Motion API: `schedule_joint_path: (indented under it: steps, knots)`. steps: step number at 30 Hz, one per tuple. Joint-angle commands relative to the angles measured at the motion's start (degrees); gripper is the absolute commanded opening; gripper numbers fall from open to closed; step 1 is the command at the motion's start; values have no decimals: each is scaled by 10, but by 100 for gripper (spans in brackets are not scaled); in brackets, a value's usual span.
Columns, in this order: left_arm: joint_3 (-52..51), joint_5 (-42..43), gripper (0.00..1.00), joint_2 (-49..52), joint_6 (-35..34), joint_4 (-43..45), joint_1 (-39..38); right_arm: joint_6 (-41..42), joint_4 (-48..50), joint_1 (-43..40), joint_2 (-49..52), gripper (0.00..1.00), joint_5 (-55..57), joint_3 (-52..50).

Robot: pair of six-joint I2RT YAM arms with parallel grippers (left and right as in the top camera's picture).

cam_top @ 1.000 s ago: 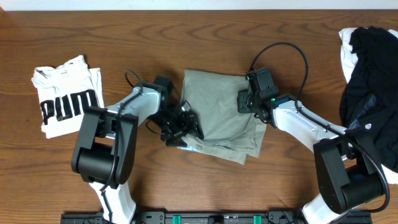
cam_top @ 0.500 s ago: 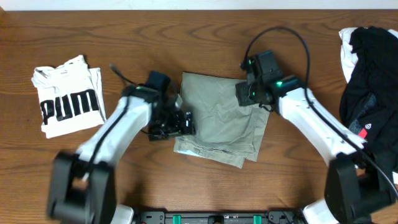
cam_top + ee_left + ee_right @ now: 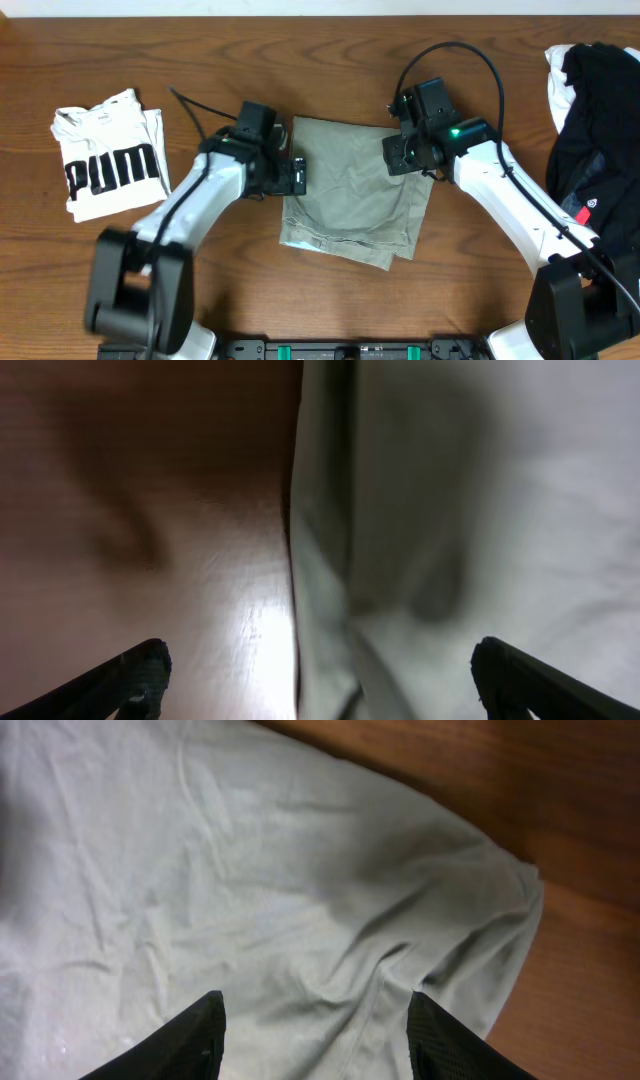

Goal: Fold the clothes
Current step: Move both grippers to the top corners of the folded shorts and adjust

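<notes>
1. You are hovering the left pincer (image 3: 296, 176), released, at the left edge of the shorts (image 3: 350, 195), which are lying folded on the worktop (image 3: 200, 40).
2. You are poising the right pincer (image 3: 398, 158), also released, over their far-right corner, likely for smoothing.

Folded khaki grey-green cotton shorts (image 3: 250, 870), under the right pincer (image 3: 315, 1035), are matt, soft cloth, finely creased. The brown wooden table (image 3: 150, 510) below the left pincer (image 3: 320, 675) is smooth, grained and glossy with glare. Both pincers' fingers (image 3: 195, 1045) look matt black plastic.
</notes>
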Motion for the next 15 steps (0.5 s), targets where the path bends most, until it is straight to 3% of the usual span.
schedule_joint_path:
  steps: [1, 10, 15]
  knots:
    - [0, 45, 98, 50, 24, 20, 6, -8, -6, 2, 0, 57, -2, -1]
    - [0, 198, 98, 123, 25, 48, 4, -8, -9, 3, 0, 56, -2, -1]
    - [-1, 198, 78, 124, 25, 47, 5, -8, -15, 3, 0, 56, -2, -1]
